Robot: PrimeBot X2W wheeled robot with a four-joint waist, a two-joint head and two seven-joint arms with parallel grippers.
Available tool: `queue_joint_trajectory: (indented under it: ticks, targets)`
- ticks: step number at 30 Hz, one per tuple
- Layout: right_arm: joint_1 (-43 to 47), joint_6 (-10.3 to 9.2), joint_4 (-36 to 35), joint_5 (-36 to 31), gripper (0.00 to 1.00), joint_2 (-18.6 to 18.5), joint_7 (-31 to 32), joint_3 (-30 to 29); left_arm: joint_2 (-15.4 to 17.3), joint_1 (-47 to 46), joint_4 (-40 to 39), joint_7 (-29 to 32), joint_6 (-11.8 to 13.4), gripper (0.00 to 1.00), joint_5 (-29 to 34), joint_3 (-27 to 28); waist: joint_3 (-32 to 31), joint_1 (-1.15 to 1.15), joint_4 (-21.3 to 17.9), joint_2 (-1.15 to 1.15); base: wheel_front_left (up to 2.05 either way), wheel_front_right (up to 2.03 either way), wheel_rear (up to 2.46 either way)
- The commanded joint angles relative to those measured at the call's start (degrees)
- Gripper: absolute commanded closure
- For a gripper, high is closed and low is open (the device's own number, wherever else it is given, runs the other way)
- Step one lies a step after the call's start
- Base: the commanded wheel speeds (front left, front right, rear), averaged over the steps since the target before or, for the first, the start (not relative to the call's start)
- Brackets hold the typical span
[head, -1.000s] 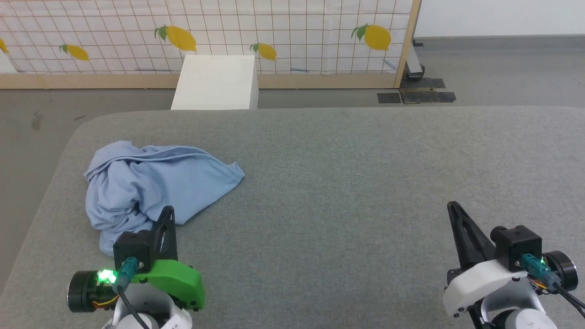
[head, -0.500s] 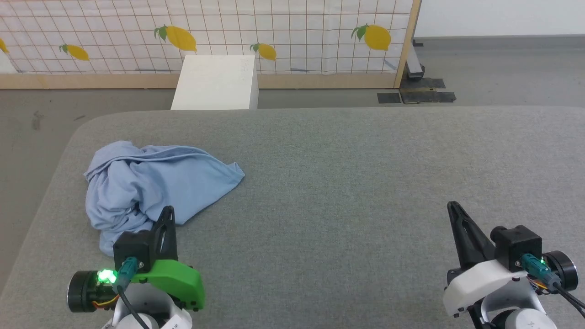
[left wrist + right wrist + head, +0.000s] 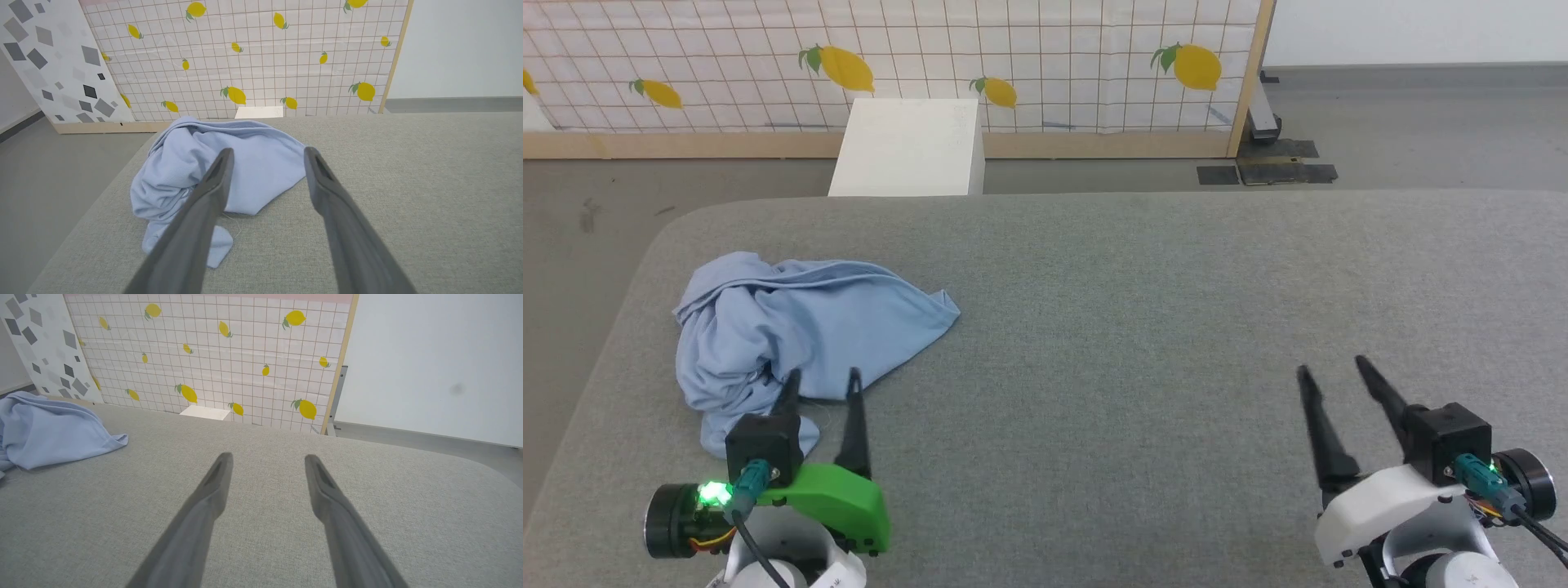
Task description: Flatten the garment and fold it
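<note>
The light blue garment lies crumpled in a heap at the left of the grey padded surface; its collar and chest mark are hidden in the folds. My left gripper stands open just in front of the heap's near edge, empty. The left wrist view has the garment straight ahead between and beyond the left gripper. Far to the right, my right gripper is open over bare surface. The garment sits at the left edge of the right wrist view, well away from the right gripper.
A white rectangular box stands on the floor beyond the surface's far edge, against a lemon-patterned panel. The surface's rounded left corner is close to the garment. Grey floor lies to the left.
Both grippers have opened: their fingers were together in the earlier frames and now stand apart. The garment and the arms have stayed where they were.
</note>
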Motion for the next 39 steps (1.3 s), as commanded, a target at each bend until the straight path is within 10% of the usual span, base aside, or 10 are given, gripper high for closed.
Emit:
queue_joint_trajectory:
  ticks: [1,39]
  targets:
    - [0.0,0.00,0.0,0.1,0.00,0.0,-0.1,0.0,0.0,0.0,0.0,0.0,0.0,0.00,-0.1,0.0,0.0,0.00,0.0,0.00,0.00,0.00,0.00]
    - [2.0,-0.03,-1.3,4.1,0.00,0.0,-4.5,-3.2,0.0,0.1,2.3,-4.5,-1.9,0.00,-2.1,-0.5,0.0,0.00,-0.4,0.07,0.00,0.00,0.00]
